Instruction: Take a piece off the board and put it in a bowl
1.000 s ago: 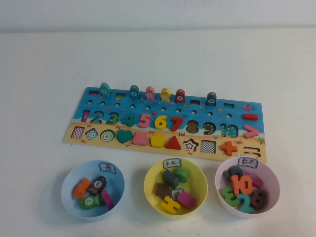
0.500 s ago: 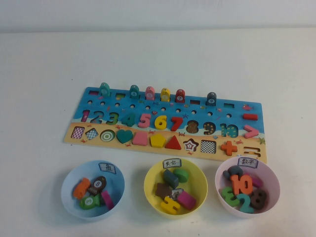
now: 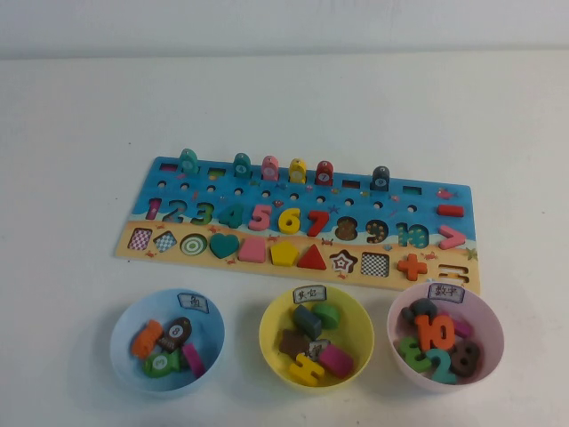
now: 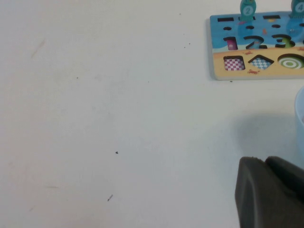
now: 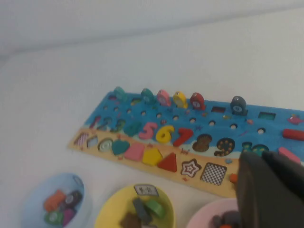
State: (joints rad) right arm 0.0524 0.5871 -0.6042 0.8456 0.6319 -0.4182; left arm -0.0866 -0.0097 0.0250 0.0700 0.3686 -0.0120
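Red triangle piece (image 3: 311,258) sits seated in the board's (image 3: 169,169) tan strip, frame centre, above the yellow bowl (image 3: 356,311); nothing is done yet. Left gripper (image 4: 270,194) and right gripper (image 5: 270,190) hover off-board, both jaws closed.

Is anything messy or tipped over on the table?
Nothing stands out. The board lies flat, the red triangle sits in its slot, and the yellow bowl stands upright. Neither gripper is near: left, right.
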